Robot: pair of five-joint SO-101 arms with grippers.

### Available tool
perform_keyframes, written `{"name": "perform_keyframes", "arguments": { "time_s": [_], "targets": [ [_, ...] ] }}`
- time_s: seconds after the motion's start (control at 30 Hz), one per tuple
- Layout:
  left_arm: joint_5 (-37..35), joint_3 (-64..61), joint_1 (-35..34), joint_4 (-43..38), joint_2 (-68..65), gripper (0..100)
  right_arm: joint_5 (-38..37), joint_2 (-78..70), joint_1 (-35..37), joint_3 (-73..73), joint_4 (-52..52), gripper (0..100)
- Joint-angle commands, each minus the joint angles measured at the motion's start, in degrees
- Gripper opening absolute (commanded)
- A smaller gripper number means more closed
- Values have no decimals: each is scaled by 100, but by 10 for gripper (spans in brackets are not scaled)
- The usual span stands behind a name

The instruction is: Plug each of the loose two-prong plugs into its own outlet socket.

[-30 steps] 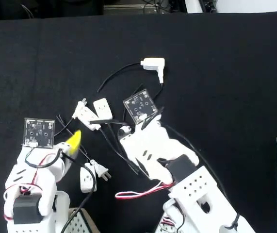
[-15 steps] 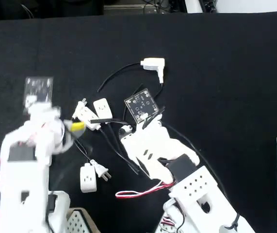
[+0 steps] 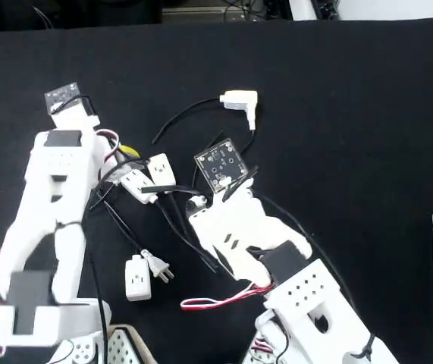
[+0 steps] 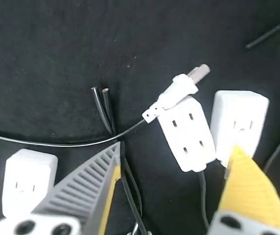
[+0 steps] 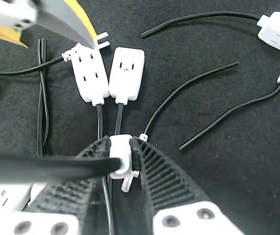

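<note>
Currently left pincer (image 4: 175,149) is hovering wide open over a white outlet (image 4: 186,132); right pincer (image 5: 120,146) is gripping a plug (image 5: 120,164).

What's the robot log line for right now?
left gripper: open, at three-outlet socket | right gripper: shut on white two-prong plug | held plug: not yet in a socket

Overhead, close wrist cams, same sockets (image 3: 161,168)

The left gripper (image 3: 123,155) hovered at ten o'clock of two white outlet sockets (image 3: 148,176); the right gripper (image 3: 196,205) sat at four o'clock, a loose plug (image 3: 158,266) lying at six.
</note>
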State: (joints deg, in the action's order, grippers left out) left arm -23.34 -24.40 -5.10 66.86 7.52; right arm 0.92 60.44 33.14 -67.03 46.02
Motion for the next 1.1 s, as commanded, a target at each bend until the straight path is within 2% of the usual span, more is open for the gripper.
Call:
{"name": "perform_keyframes", "arguments": {
  "time_s": [0.0, 0.3, 0.7, 0.8, 1.07],
  "targets": [
    [-264, 549, 101, -114, -519, 332, 9, 4, -105, 57, -141, 11],
    [-352, 910, 532, -114, -1521, 332, 9, 4, -105, 48, -141, 11],
    [-352, 1095, -48, -62, -1978, 332, 9, 4, -105, -4, -141, 11],
    [-352, 1147, -233, 167, -1969, 332, 9, 4, -105, -4, -141, 11],
    [-316, 1156, -4, 527, -1969, 332, 18, 4, -105, -4, -141, 11]
  ]
}}
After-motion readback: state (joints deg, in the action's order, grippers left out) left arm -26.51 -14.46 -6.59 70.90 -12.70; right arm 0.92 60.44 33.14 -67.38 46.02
